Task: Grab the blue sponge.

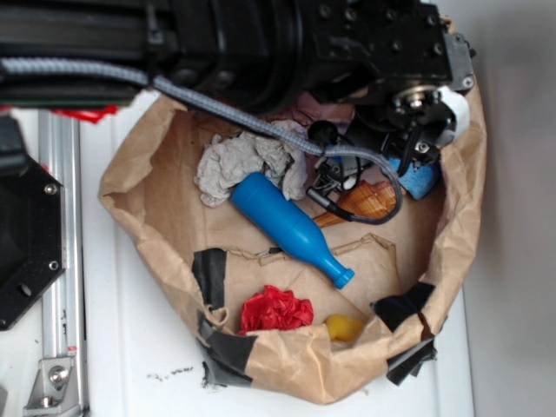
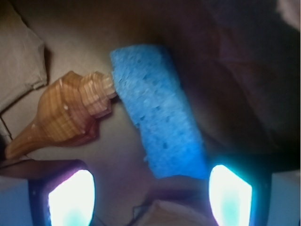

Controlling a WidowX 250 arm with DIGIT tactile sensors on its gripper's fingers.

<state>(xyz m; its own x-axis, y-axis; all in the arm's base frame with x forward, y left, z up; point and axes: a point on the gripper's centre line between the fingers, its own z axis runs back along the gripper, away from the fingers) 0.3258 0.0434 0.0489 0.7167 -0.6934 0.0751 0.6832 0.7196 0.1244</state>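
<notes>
Pincer (image 2: 150,197) wide open, empty, poised above blue sponge (image 2: 157,113) (shell (image 2: 66,115) touching its corner) for straddling it.

sponge (image 2: 160,110) beside shell (image 2: 66,115), both in bag (image 1: 139,187)

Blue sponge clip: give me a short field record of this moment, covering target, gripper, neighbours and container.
target: blue sponge, lying flat at the bag's far right side
gripper: gripper open, above the sponge, not touching it; one fingertip near the sponge's end
touching target: seashell, its tip against the sponge's edge
container: brown paper bag, black tape patches on the rim
other contents: blue bottle, grey rag, red crumpled piece, yellow item
grasp status: not yet made
</notes>
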